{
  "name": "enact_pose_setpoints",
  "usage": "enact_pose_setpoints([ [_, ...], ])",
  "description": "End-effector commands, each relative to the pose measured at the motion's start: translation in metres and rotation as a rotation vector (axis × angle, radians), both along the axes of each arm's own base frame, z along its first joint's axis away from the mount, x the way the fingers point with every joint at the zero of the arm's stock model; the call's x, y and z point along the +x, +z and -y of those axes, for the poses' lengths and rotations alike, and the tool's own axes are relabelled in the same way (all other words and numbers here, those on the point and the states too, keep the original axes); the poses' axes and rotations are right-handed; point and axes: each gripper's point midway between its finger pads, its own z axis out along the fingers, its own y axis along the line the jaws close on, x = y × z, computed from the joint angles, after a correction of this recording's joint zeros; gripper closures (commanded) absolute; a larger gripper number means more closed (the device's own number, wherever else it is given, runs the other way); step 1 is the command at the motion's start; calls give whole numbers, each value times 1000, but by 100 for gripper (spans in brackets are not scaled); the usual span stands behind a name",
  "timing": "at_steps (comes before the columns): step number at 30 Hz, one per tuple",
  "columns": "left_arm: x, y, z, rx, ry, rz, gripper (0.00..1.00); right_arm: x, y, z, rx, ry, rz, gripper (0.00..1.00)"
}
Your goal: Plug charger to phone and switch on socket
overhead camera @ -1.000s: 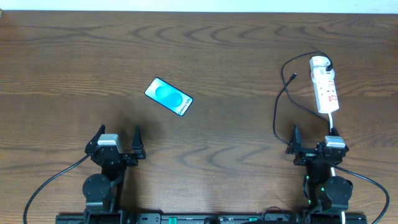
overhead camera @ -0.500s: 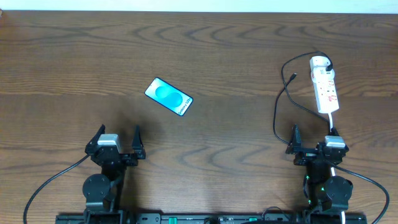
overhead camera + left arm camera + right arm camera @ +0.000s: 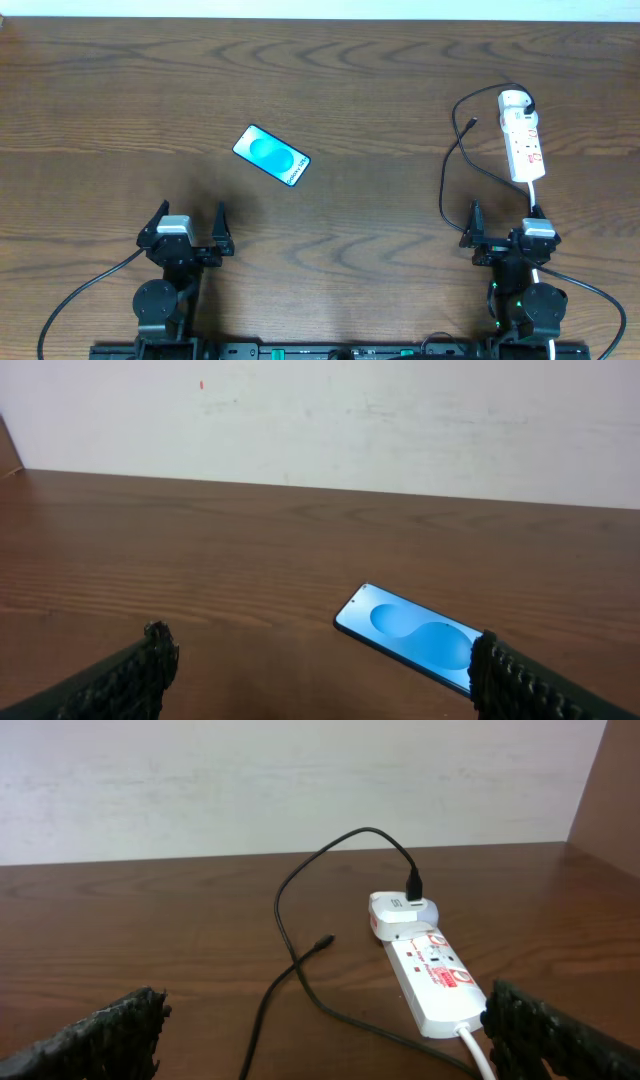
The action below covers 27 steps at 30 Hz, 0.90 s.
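Note:
The phone (image 3: 272, 155) lies flat with its cyan-blue screen up, left of centre; it also shows in the left wrist view (image 3: 415, 635). The socket (image 3: 523, 140), a white power strip with red marks, lies at the far right with a white adapter (image 3: 513, 100) at its far end. The charger cable (image 3: 447, 170) loops from the adapter, its black tip (image 3: 470, 124) loose on the table. The right wrist view shows the socket (image 3: 432, 975), the cable (image 3: 290, 935) and the tip (image 3: 323, 941). My left gripper (image 3: 188, 230) is open and empty, nearer than the phone. My right gripper (image 3: 506, 230) is open and empty, just short of the socket.
The thicker white cord (image 3: 533, 200) runs from the socket's near end towards my right arm. The brown wooden table (image 3: 360, 90) ends at a white wall (image 3: 330, 420) at the back.

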Motion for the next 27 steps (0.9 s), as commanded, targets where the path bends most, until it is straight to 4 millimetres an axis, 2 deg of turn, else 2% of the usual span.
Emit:
enact_pose_setpoints([
  [1,-1,-16,2,-13,-10,-49,5,0,-2,0,-12,0,-6,1],
  [5,1,-5,2,-13,-11,-7,5,0,-2,0,-12,0,-6,1],
  [18,-2,49,2,-12,-12,163,5,0,-2,0,-12,0,-6,1],
  [27,-8,108,2,-23,-13,224,5,0,-2,0,-12,0,-6,1],
])
